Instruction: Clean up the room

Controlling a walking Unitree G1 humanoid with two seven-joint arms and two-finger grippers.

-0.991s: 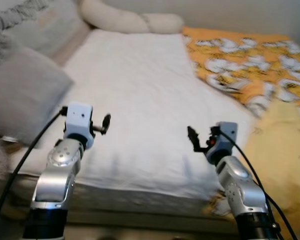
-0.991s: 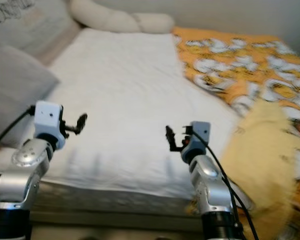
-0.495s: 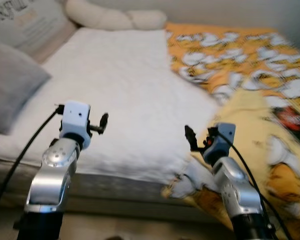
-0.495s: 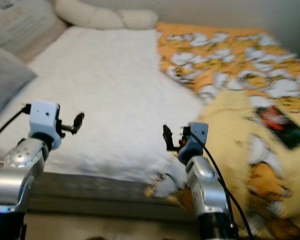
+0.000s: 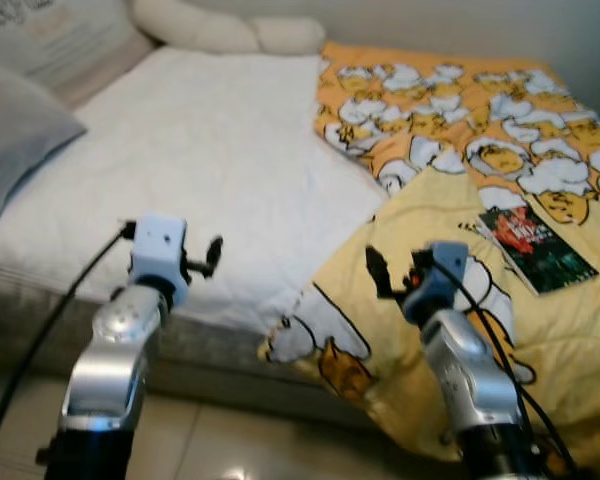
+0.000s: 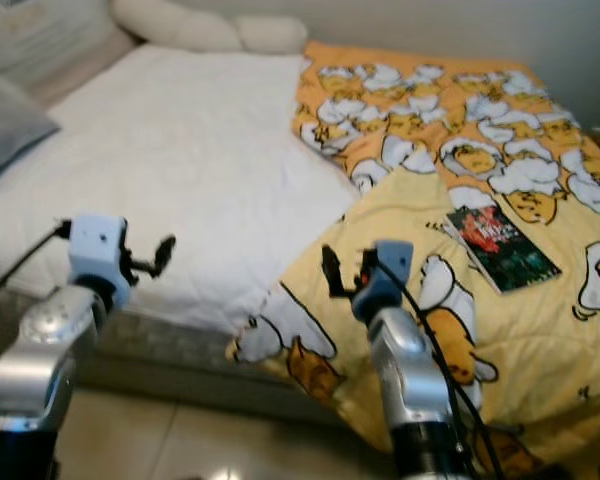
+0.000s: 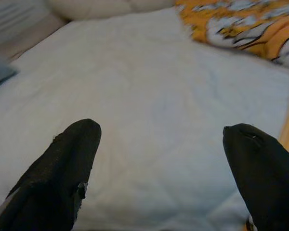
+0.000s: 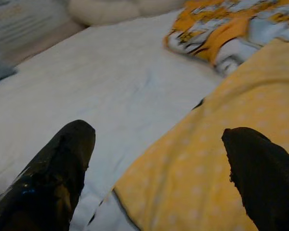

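approaching bed (image 5: 210, 150), both fingers spread and empty; next calls for reaching book (image 5: 535, 243) on blanket (image 5: 580, 330).

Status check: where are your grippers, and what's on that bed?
Left gripper and right gripper both open, empty, raised at the bed edge. Book lies on the yellow blanket, ahead-right of the right gripper. Nothing between them.
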